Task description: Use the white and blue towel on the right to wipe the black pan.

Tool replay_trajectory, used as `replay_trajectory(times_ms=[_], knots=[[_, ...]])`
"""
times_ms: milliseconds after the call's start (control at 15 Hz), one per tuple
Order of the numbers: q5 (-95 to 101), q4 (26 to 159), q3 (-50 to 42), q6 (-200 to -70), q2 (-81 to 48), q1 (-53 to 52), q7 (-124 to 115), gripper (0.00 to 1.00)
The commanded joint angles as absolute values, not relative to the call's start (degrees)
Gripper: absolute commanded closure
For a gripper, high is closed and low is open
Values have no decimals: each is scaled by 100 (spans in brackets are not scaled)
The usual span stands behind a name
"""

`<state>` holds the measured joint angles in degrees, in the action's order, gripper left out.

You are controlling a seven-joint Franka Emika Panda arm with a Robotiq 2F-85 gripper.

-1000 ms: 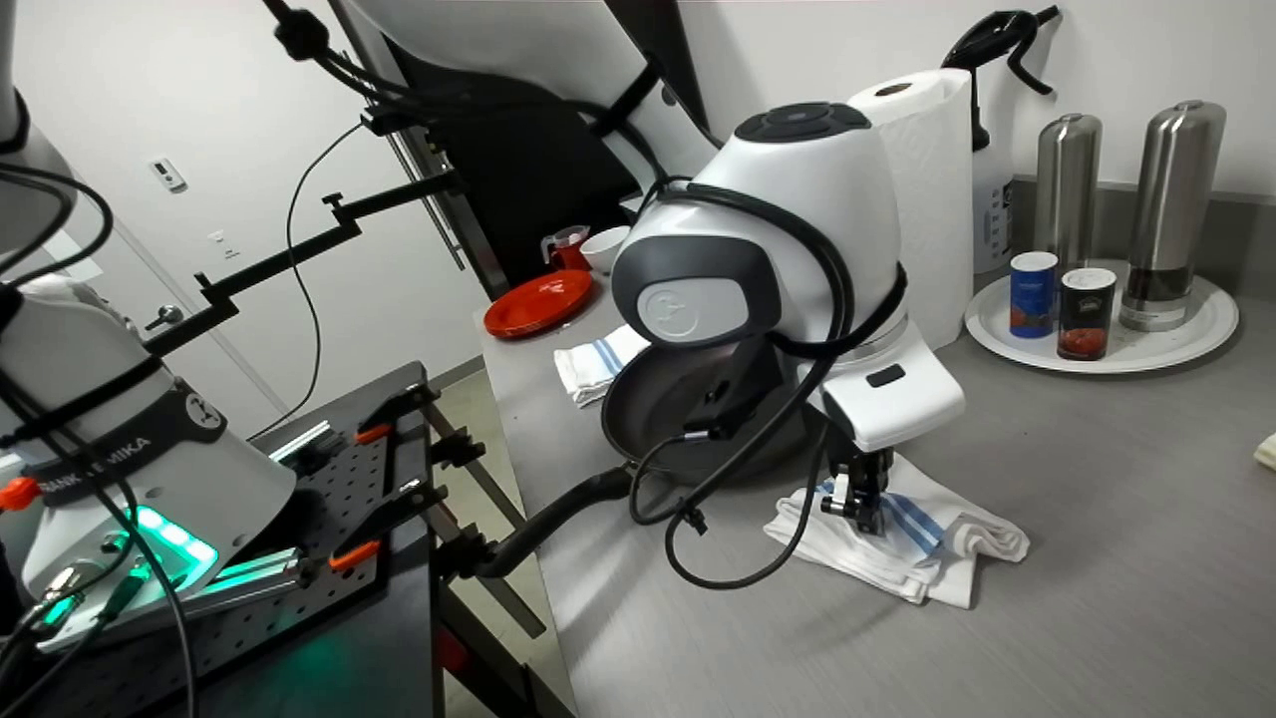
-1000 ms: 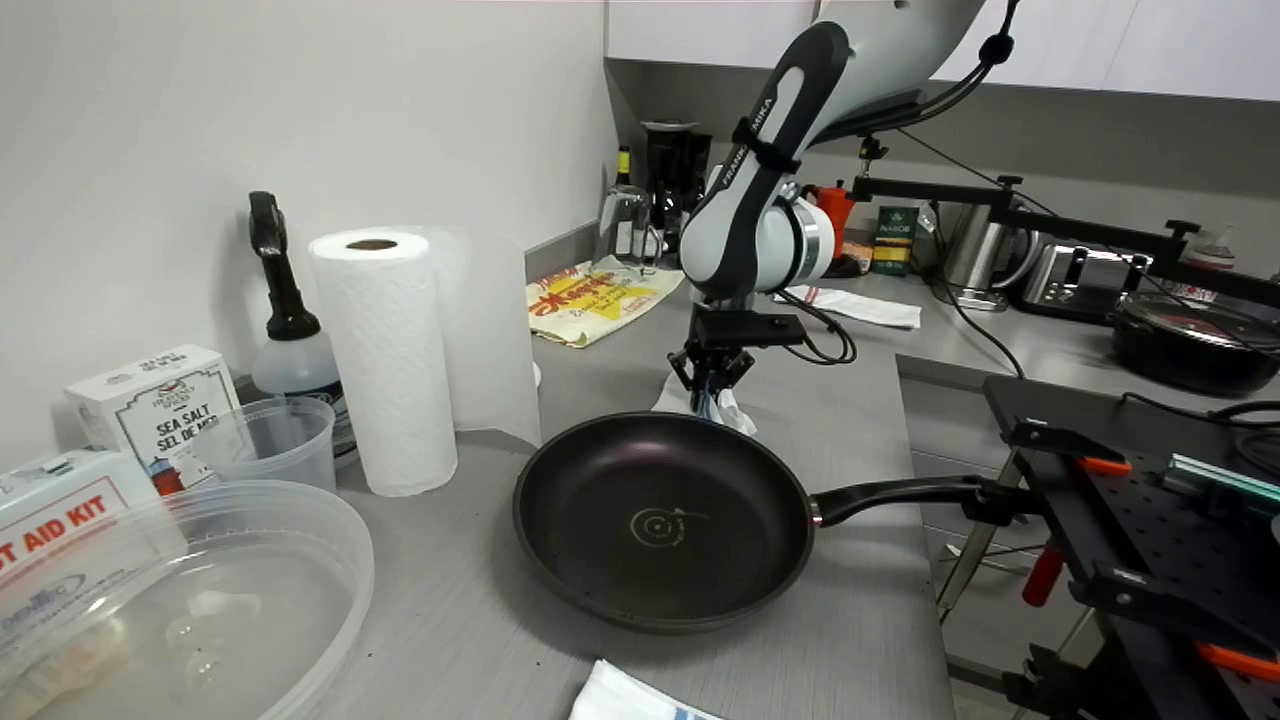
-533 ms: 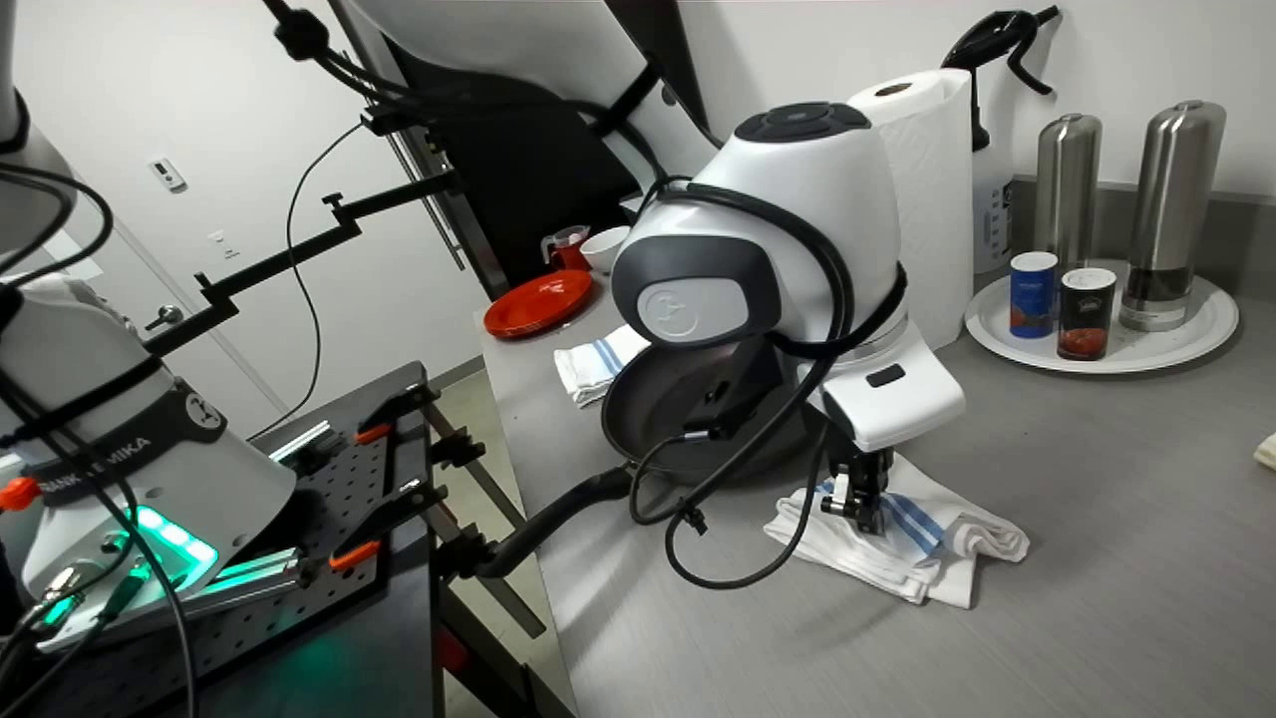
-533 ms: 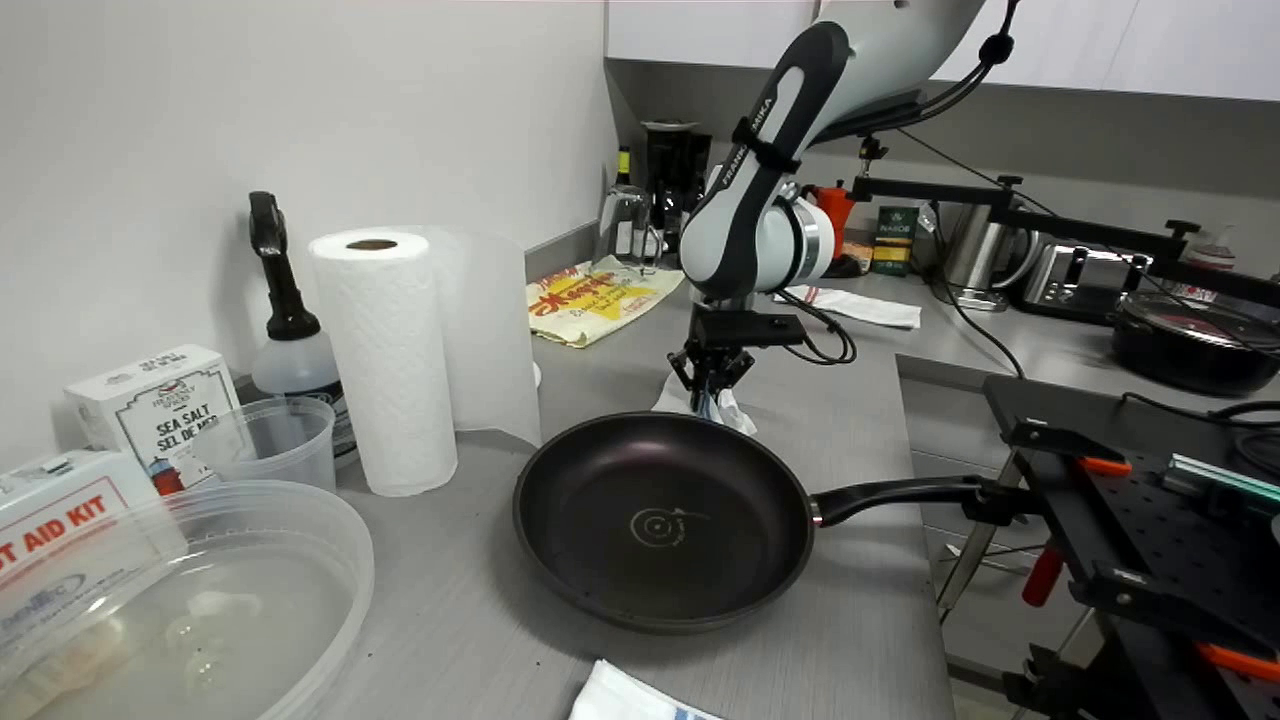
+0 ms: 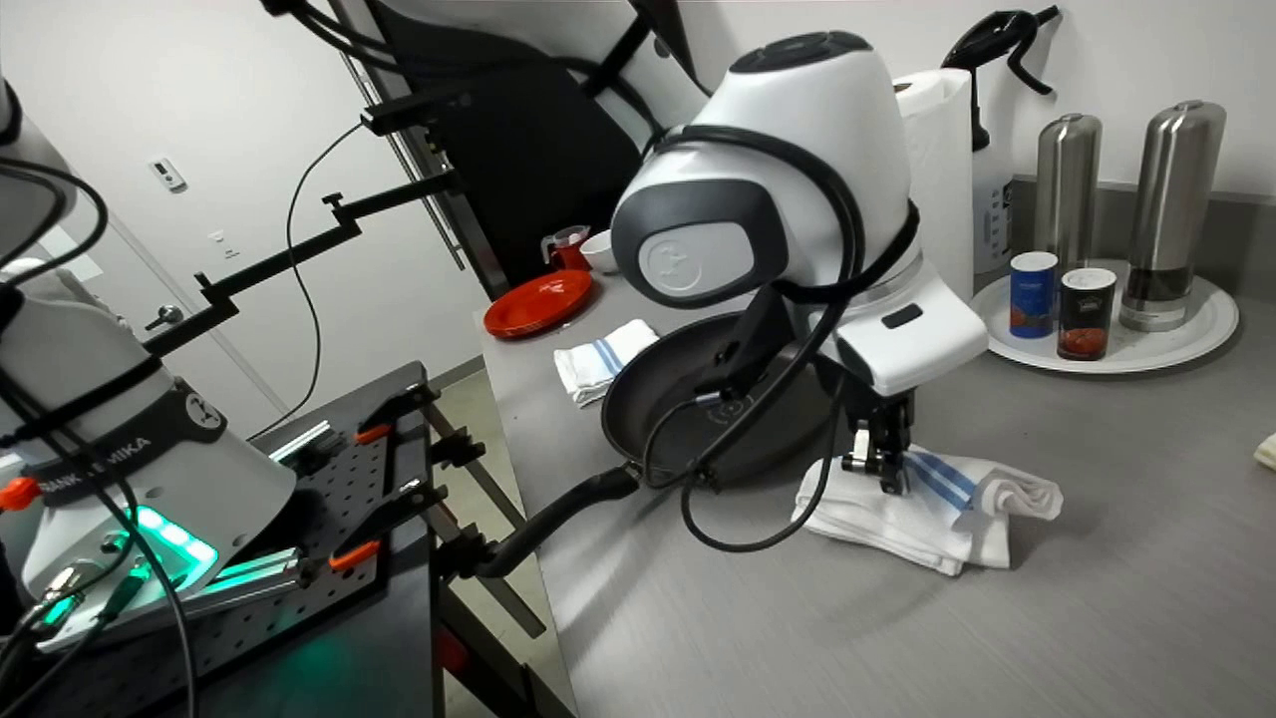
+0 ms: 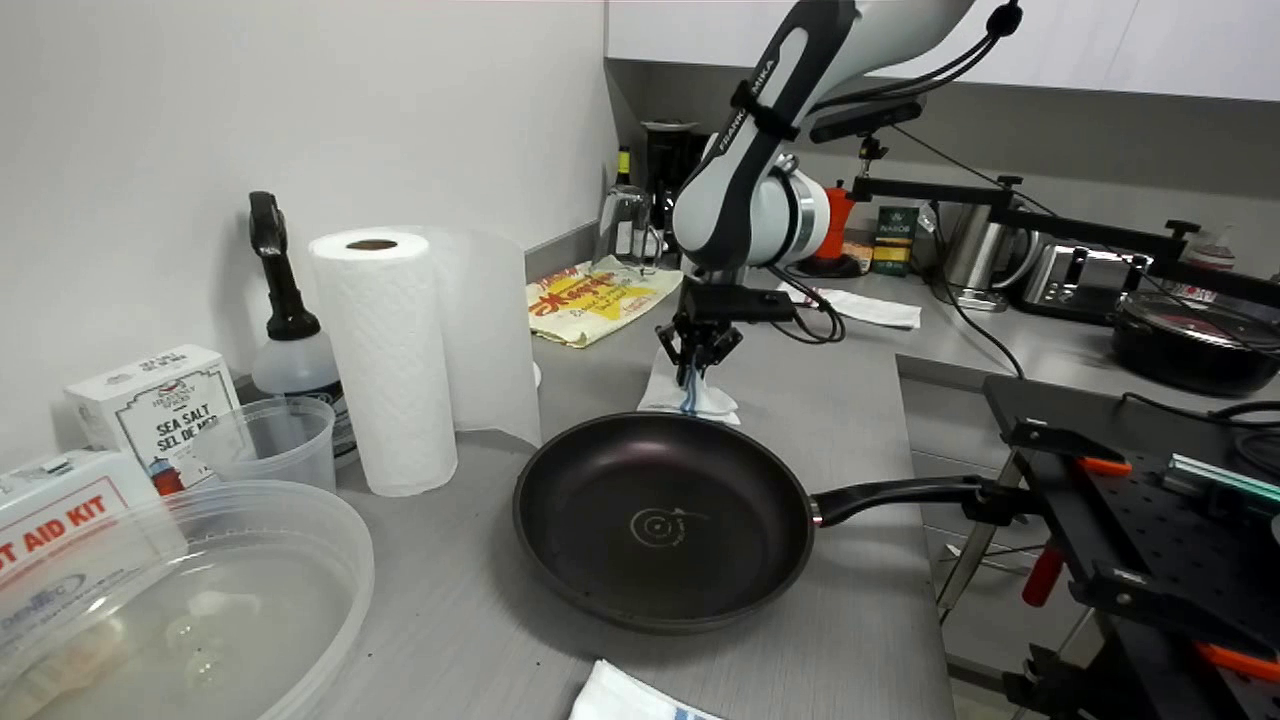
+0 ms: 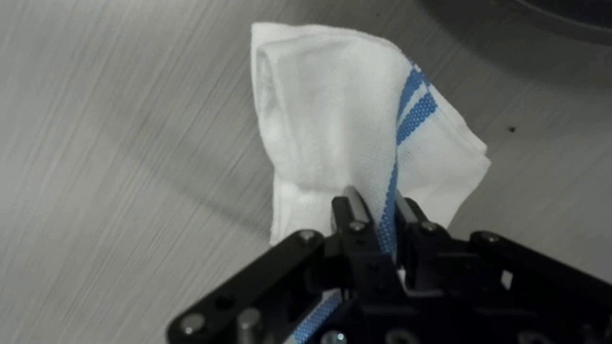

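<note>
Softly lit in both exterior views, glowing green at the robot base [image 5: 189, 479] on the left in an exterior view, faintly shadowed on the countertop [image 6: 450, 600] beside the black pan [image 6: 660, 565], dimmer in the wrist view, blurred at the near gripper [image 7: 380, 205]

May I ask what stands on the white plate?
In an exterior view, the white plate holds a blue shaker, a dark shaker and a tall steel grinder. The shakers hide the base of another grinder behind them. The arm covers one edge of the plate.
</note>
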<state>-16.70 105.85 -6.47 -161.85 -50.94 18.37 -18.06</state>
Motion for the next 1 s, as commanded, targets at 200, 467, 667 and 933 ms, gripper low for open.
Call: replay_trajectory(times_ms=[200, 467, 667, 933], knots=[[-1809, 11222, -586, -16531, -4179, 1646, -1647, 96], [-1791, 11735, -500, -16724, -3624, 1522, -1589, 96], [-1825, 12163, -400, -16824, -3293, 1470, -1564, 96], [-1865, 12722, -284, -16913, -3033, 1412, -1577, 96]])
